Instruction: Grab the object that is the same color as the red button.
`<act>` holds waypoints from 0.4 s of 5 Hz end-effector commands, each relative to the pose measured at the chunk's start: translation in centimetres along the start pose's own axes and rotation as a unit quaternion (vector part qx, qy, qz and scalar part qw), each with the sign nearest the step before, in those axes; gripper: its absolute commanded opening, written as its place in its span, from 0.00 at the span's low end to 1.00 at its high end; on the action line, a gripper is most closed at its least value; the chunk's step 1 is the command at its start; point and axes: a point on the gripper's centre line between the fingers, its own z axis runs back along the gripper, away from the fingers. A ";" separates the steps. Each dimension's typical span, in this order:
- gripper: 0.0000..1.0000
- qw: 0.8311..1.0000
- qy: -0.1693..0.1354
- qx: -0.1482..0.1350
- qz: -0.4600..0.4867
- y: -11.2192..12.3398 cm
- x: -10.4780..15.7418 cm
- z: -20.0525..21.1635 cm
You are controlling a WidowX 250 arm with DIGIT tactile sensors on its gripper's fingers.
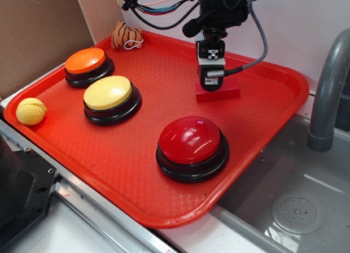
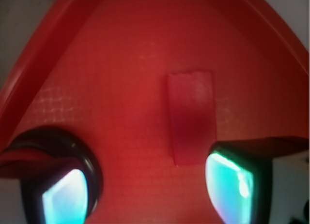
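Closest to the exterior camera is the red button (image 1: pixel 192 147), big glossy dome on a black base, sitting well out in front of my claw (image 1: pixel 210 83) toward the near edge of the red tray (image 1: pixel 136 176). What I'm after is the little red block (image 1: pixel 225 91), same colour as that dome, and it's right under the claw at the far side of the tray, lying flat. From the outside view the claw looks like it's hanging just over the block's left end, maybe touching, can't really tell. Wrist cam is more useful: the claw is spread open, nothing in it, and the block (image 2: pixel 191 116) runs lengthwise away from the camera, its long axis across the line between the two fingertips. Thing is, it's not centred in the gap, it sits way over toward the right-hand fingertip (image 2: pixel 231 187) and nearly butts up against it, with a big empty stretch on the other side. So I'd guess I need to nudge sideways toward the block before dropping and squeezing across its narrow width. Orange button (image 1: pixel 86 64), yellow button (image 1: pixel 110 96) and the yellow ball (image 1: pixel 30 111) are all well off to the side, not in play.
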 end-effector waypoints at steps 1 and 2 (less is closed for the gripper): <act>1.00 0.999 -0.040 -0.005 0.034 0.1 0.2 1.1; 1.00 1.000 -0.023 -0.006 0.006 0.8 0.7 0.0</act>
